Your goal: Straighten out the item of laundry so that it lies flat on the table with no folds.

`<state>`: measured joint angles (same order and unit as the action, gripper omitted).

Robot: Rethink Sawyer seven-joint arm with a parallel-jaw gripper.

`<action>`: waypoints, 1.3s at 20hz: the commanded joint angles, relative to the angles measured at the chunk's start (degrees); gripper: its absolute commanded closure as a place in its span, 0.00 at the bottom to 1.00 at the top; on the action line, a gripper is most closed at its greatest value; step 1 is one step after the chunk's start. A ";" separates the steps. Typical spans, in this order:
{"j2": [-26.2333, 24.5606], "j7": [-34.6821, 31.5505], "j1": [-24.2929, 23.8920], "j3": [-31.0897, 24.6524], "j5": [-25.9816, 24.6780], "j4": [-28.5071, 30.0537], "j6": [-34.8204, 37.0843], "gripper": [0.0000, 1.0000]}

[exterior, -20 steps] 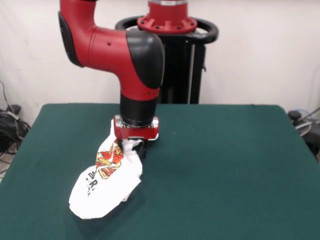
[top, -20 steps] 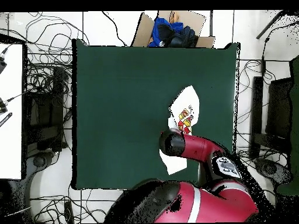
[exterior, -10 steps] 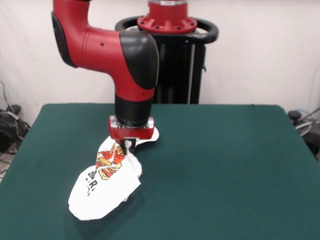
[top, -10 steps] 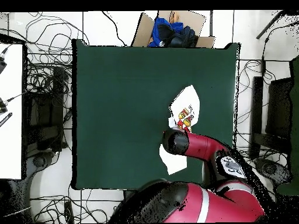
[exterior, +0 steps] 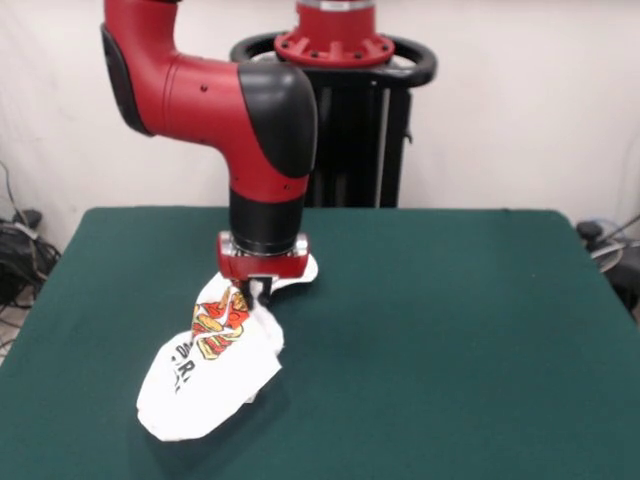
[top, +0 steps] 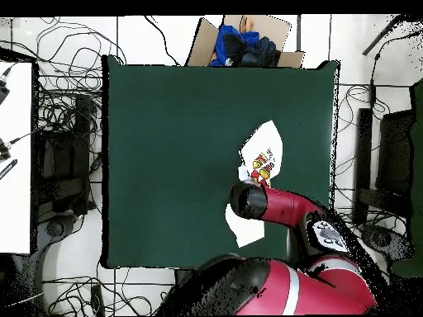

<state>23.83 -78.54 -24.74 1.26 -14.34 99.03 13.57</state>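
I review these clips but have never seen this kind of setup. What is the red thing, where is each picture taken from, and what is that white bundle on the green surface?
The red and black machine is a single robot arm. Its hand is down at the T-shirt, a white one with an orange-red print, which lies crumpled and folded over on the green table. Whether the hand is pinching the cloth cannot be told from here. One picture looks across the table toward the robot; the other looks straight down, where the shirt shows partly under the arm. Beyond the table's far edge in that top view sits a cardboard box holding blue cloth.
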 commanded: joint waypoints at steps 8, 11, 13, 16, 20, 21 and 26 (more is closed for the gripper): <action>3.36 -4.20 -4.75 -14.95 -0.21 4.29 1.43 1.00; 6.47 -5.33 -6.92 -19.02 1.17 7.52 1.38 1.00; 8.09 -6.23 -8.08 -21.27 2.06 9.12 1.68 1.00; 8.97 -7.52 -8.60 -22.75 2.49 10.06 1.28 1.00; 9.54 -8.60 -9.76 -25.20 2.91 11.34 -0.11 1.00; 9.58 -8.83 -10.07 -25.69 2.88 11.65 -0.53 1.00; 10.67 -10.15 -12.23 -29.48 3.19 14.01 -2.94 1.00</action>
<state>33.28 -78.54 -35.80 -19.46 -14.38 109.23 13.45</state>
